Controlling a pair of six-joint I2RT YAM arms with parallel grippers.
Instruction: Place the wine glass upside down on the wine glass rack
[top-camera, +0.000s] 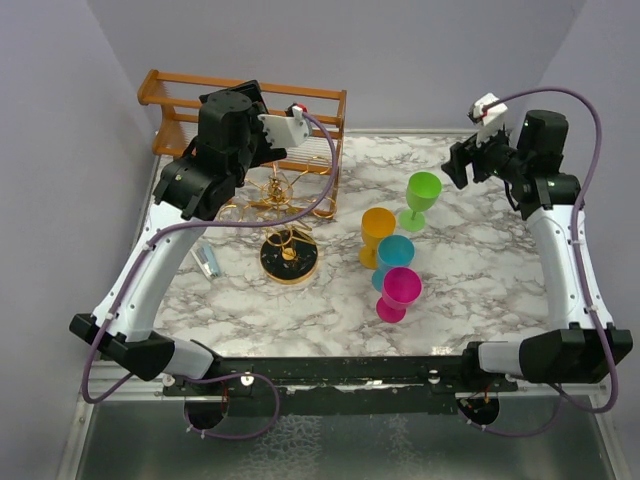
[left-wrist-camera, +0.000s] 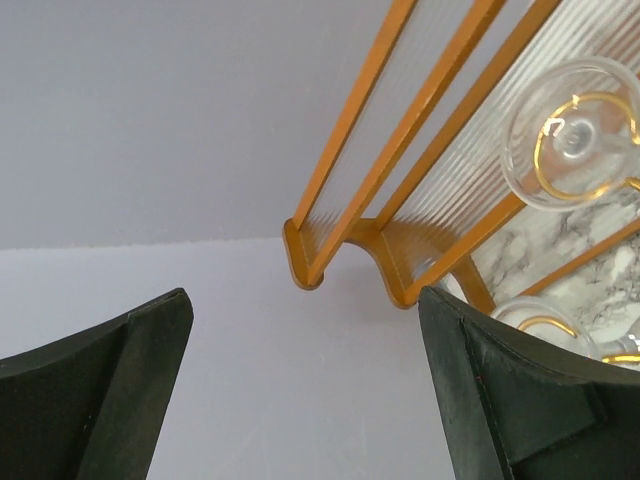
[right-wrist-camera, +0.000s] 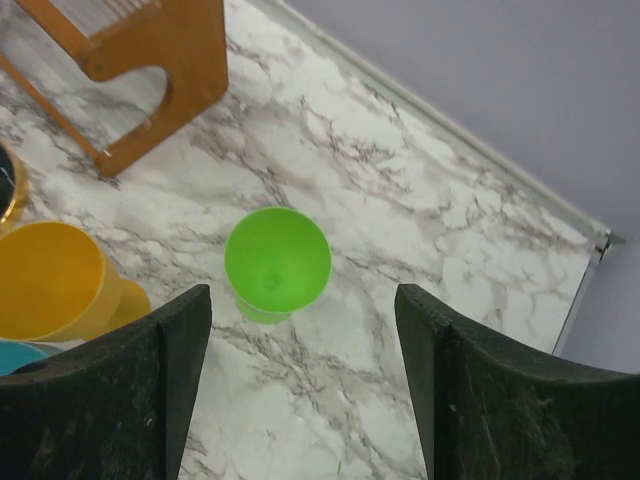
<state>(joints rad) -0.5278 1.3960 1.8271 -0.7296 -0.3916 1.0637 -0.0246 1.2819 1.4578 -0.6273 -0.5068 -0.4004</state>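
Observation:
The gold wire wine glass rack (top-camera: 289, 256) stands on its round black base at the left middle of the marble table. In the left wrist view, two clear glass feet (left-wrist-camera: 573, 134) sit held in its gold loops, at the right edge. Four coloured wine glasses stand upright right of the rack: green (top-camera: 422, 196), orange (top-camera: 377, 233), teal (top-camera: 396, 256) and pink (top-camera: 399, 293). My left gripper (top-camera: 233, 116) is raised left of the rack, open and empty (left-wrist-camera: 305, 296). My right gripper (top-camera: 462, 165) hovers open and empty (right-wrist-camera: 302, 300) above the green glass (right-wrist-camera: 277, 262).
An orange-brown wooden rail frame (top-camera: 240, 108) stands at the back left against the wall and shows in both wrist views (left-wrist-camera: 400, 200) (right-wrist-camera: 165, 70). A small pale tube-like object (top-camera: 205, 262) lies left of the rack base. Purple walls close in the left and back.

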